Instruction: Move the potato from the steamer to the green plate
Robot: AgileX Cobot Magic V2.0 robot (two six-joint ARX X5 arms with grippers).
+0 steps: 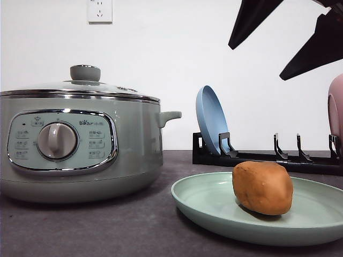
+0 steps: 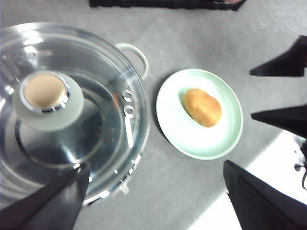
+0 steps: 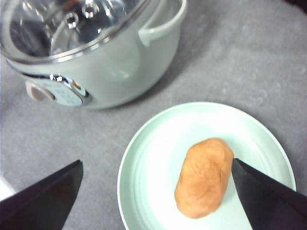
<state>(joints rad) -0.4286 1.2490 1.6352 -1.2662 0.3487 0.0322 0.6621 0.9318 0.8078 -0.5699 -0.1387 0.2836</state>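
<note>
Potato (image 1: 262, 188) on green plate (image 1: 214, 214) is what the front view offers: the lumpy orange-brown tuber lies on the plate's shallow floor, right of the steamer (image 1: 80, 144), which stands with its knobbed glass lid (image 1: 84, 80) on. Behind, a black dish rack (image 1: 268, 158) holds a blue plate (image 1: 211, 120) on edge, and the rim of a pink dish (image 1: 336, 112) shows at the right border. High above the plate hang the two dark fingers of the right gripper (image 1: 284, 40), spread wide with nothing between them.

From the left wrist camera, looking down, the lid knob (image 2: 44, 91) sits at the centre of the glass lid over the steamer (image 2: 136, 129), and the potato (image 2: 202, 107) rests on the green plate (image 2: 168, 120) just beside the pot's side handle (image 2: 134, 55). The left gripper (image 2: 153, 201) shows its fingers far apart and empty; the right gripper's tips (image 2: 280, 93) appear above the plate's far side.

From the right wrist camera, the potato (image 3: 204, 177) lies lengthwise on the green plate (image 3: 148, 172), the steamer (image 3: 124, 62) near it. The right gripper (image 3: 153, 191) is open, its fingers standing either side of the plate and well above it, gripping nothing.

Judged from all this, the transfer looks finished: potato on the plate, lid on, both claws free. Only clearing the arms away seems left.
</note>
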